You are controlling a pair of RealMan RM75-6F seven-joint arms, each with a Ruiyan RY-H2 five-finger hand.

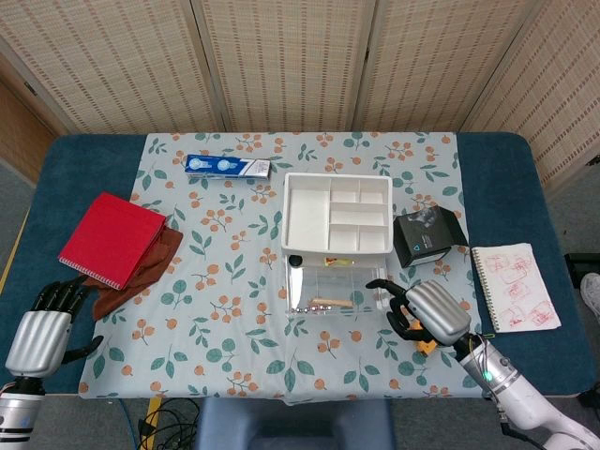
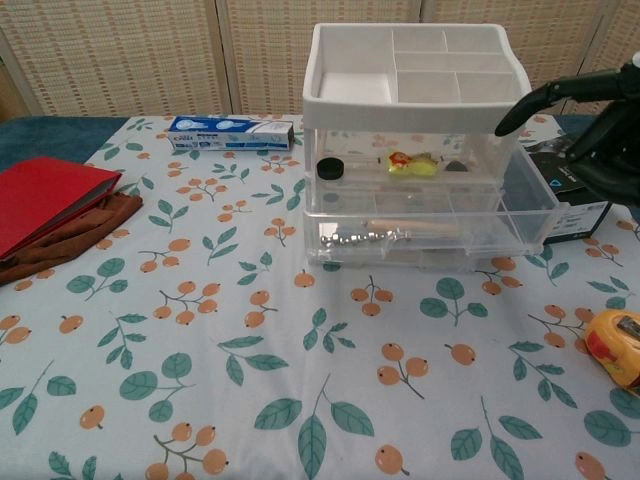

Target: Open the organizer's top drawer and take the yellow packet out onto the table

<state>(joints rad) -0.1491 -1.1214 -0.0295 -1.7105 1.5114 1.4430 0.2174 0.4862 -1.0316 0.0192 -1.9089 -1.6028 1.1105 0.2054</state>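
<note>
1. Chest view: yellow packet (image 2: 413, 161) lies inside the organizer (image 2: 418, 150); right hand (image 2: 590, 125) hovers beside it, fingers spread, grasping nothing.
2. Head view alone: left hand (image 1: 42, 330) at the table edge, fingers loosely curled, empty.

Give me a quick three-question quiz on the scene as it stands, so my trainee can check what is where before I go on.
1. True or false: the yellow packet is already out of the organizer.
2. Which drawer of the organizer is pulled out? A) the top drawer B) the lower drawer C) neither
3. Fill in: the right hand, beside the organizer, holds ____.

Key: 1 false, the packet lies inside the closed top drawer. 2 B. 3 nothing; its fingers are apart.
</note>
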